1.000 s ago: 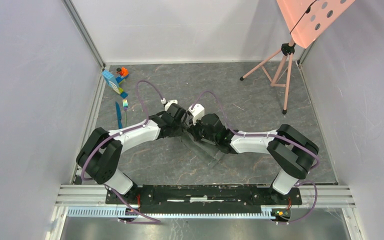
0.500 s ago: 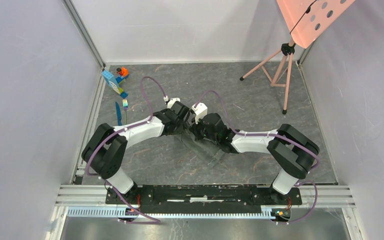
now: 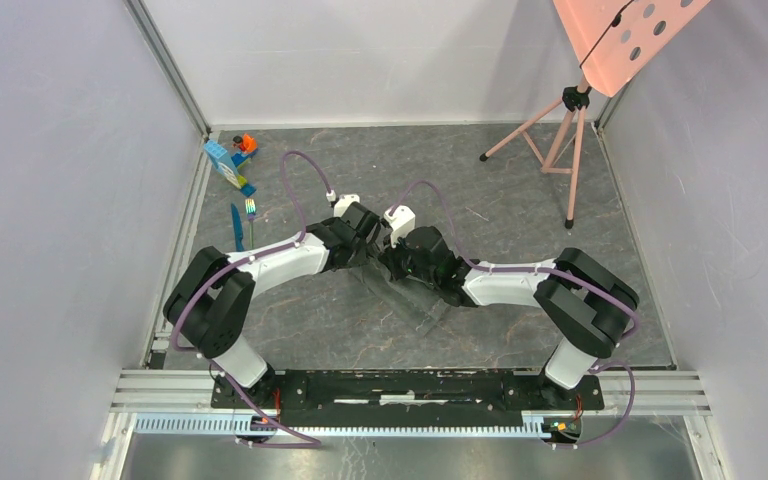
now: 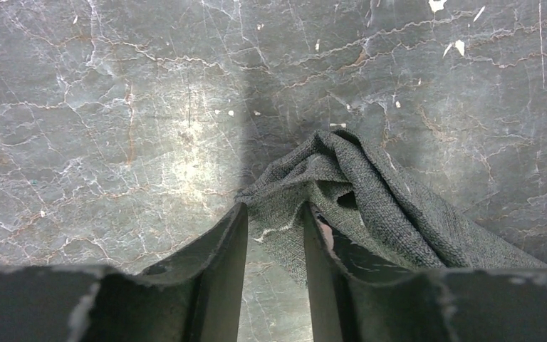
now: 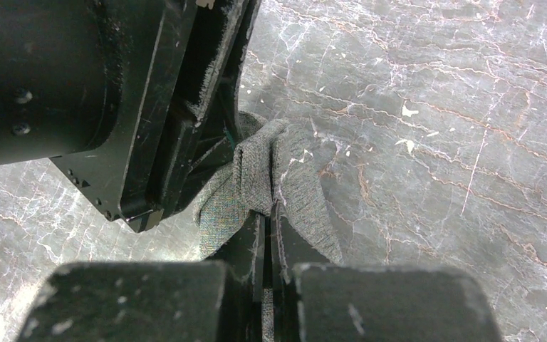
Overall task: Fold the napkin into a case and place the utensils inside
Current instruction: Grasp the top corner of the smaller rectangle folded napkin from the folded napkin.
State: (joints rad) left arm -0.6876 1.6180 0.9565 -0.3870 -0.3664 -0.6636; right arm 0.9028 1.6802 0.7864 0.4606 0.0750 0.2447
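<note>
The dark grey napkin (image 3: pixel 418 300) lies bunched in the middle of the table, mostly under my right arm. My right gripper (image 5: pixel 269 217) is shut on a raised fold of the napkin (image 5: pixel 292 178). My left gripper (image 4: pixel 274 210) meets it head-on, its jaws apart, with a crumpled corner of the napkin (image 4: pixel 370 192) lying between its fingertips and the table showing through the gap. In the top view the left gripper (image 3: pixel 368 250) and right gripper (image 3: pixel 385 262) nearly touch. The utensils, a blue knife (image 3: pixel 236 228) and a fork (image 3: pixel 250 215), lie at the far left.
Blue and orange toy blocks (image 3: pixel 230 160) sit in the back left corner, just behind the utensils. A pink tripod (image 3: pixel 560 150) stands at the back right. The left gripper's black body (image 5: pixel 114 107) fills the upper left of the right wrist view.
My left arm has pushed a little further toward the right gripper, and its jaws have shifted slightly. The right arm holds still with the napkin fold.
</note>
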